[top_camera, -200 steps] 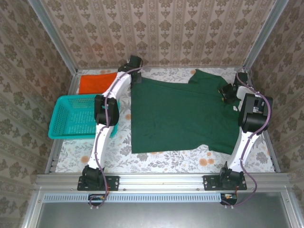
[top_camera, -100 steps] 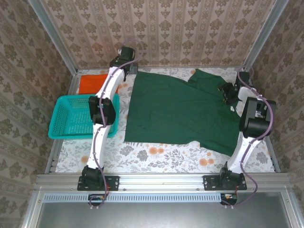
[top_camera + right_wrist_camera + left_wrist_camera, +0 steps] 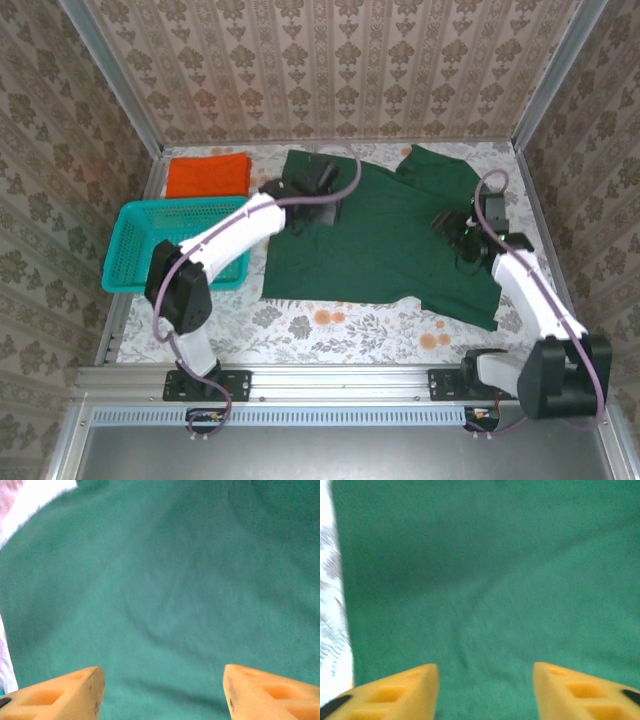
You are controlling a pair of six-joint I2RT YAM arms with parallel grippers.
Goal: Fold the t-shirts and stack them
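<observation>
Over the flat dark green t-shirt [image 3: 380,250], left gripper [image 3: 485,682] and right gripper [image 3: 162,680] hover, fingers spread and empty

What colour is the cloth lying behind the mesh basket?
The t-shirt is bright orange; top external view shows it best.

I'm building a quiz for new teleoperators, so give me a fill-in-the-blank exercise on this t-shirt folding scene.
1. The spread-out t-shirt is dark ____.
2. The orange t-shirt lies folded beyond the teal ____.
3. The left end effector and the right end effector both hang over the spread-out t-shirt, holding nothing, fingers ____.

Missing words: green; basket; open.
</observation>
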